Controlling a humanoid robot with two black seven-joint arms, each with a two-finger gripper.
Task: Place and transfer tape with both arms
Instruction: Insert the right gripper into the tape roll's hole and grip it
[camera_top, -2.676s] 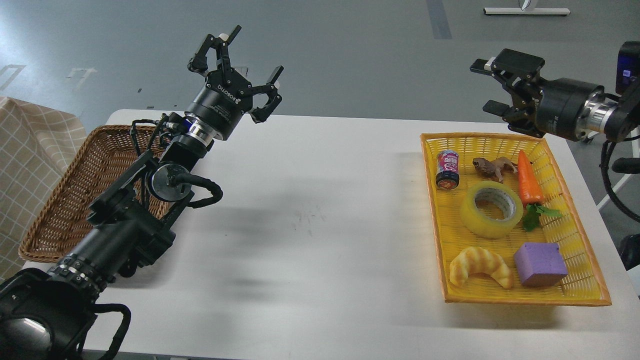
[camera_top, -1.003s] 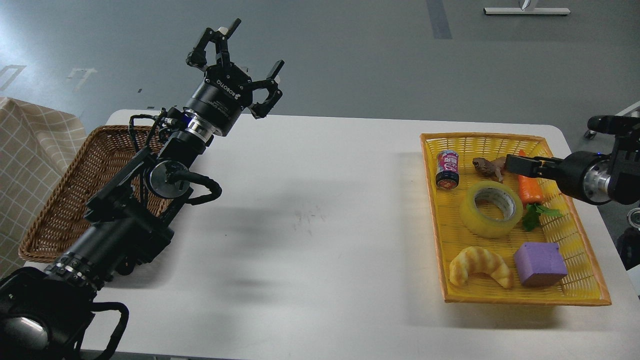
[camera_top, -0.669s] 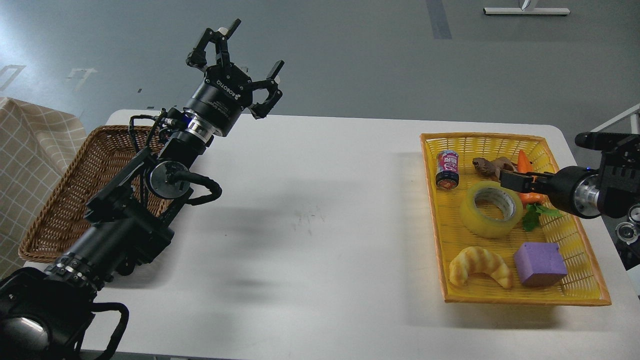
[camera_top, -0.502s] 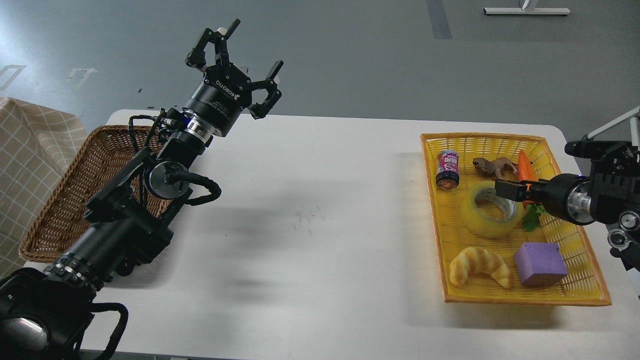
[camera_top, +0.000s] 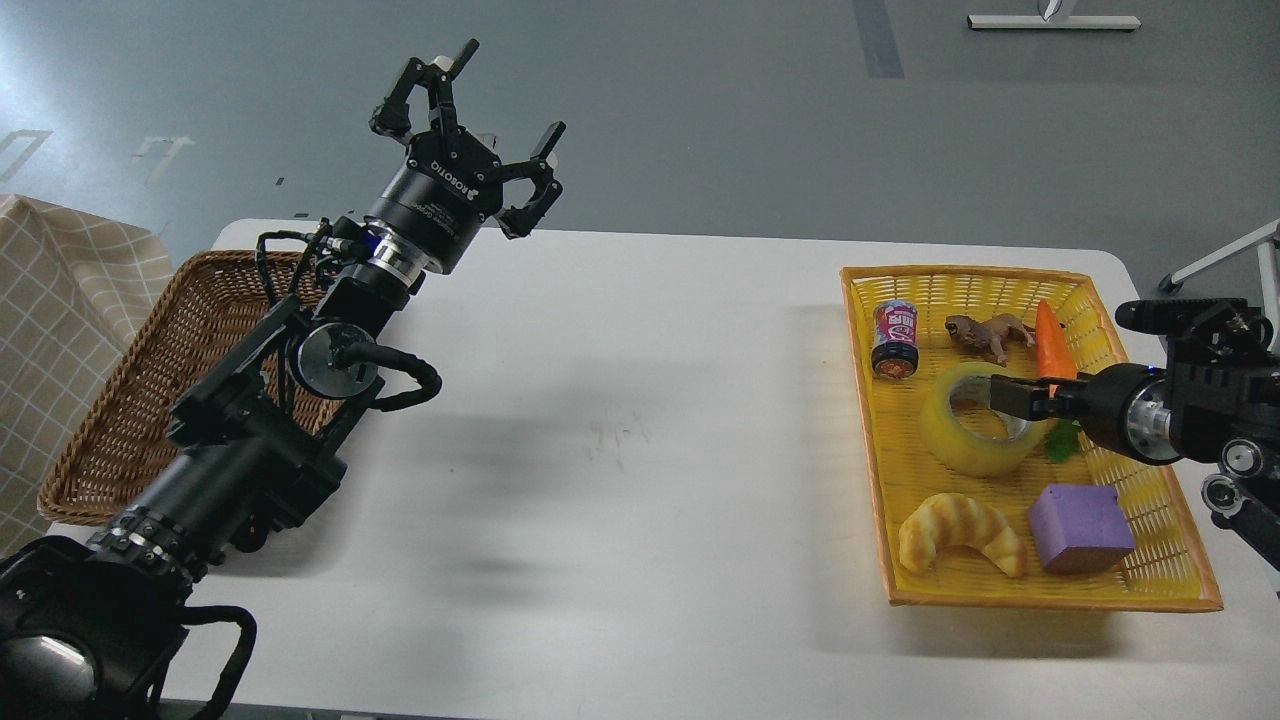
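Note:
The tape (camera_top: 958, 440), a thick translucent yellow roll with a grey core, lies flat in the yellow basket (camera_top: 870, 400) at the right. My right gripper (camera_top: 1010, 396) comes in from the right edge, low over the basket, with its fingertips over the roll's hole and right rim. It is seen nearly edge-on, so its opening cannot be told. My left gripper (camera_top: 470, 130) is raised over the table's far left part, fingers spread open and empty.
The yellow basket also holds a small can (camera_top: 895, 338), a brown toy animal (camera_top: 985, 333), a toy carrot (camera_top: 1052, 345), a purple block (camera_top: 1080, 527) and a croissant toy (camera_top: 960, 533). A brown wicker basket (camera_top: 130, 400) sits at the table's left, under my left arm.
My right gripper came down from high at the far right into the yellow basket and moved back toward me and left, from over the carrot to over the tape. The left arm barely moved.

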